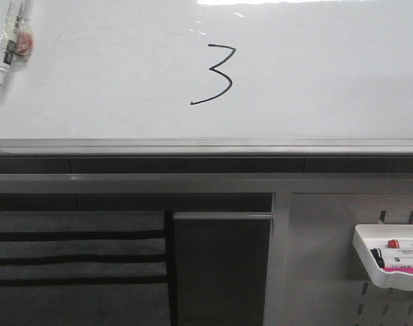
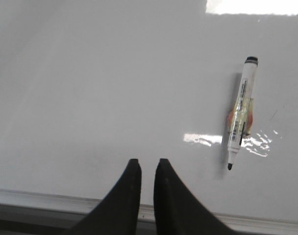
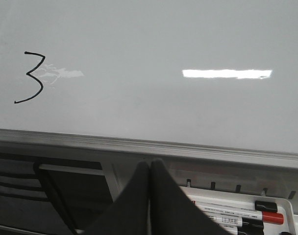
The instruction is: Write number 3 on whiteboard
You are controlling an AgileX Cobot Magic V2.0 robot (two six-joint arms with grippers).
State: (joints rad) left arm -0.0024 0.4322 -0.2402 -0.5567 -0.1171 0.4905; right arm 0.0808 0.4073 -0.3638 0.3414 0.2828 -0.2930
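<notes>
Left gripper [image 2: 145,164]: almost pressed together, empty; marker [image 2: 239,115] lies uncapped just beside.
Right gripper [image 3: 149,166]: pressed together, empty.
Risk: my sleeve may smear the number 3 [image 1: 214,75] on the whiteboard [image 1: 329,81].

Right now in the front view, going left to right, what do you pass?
marker lying on the whiteboard → the number 3 → white marker tray on the perforated panel.

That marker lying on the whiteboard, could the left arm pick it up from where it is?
Probably yes. The marker lies with a small red wrapped thing on the whiteboard, just ahead of the left fingers, with nothing between them; they look nearly shut and would need to open first.
</notes>
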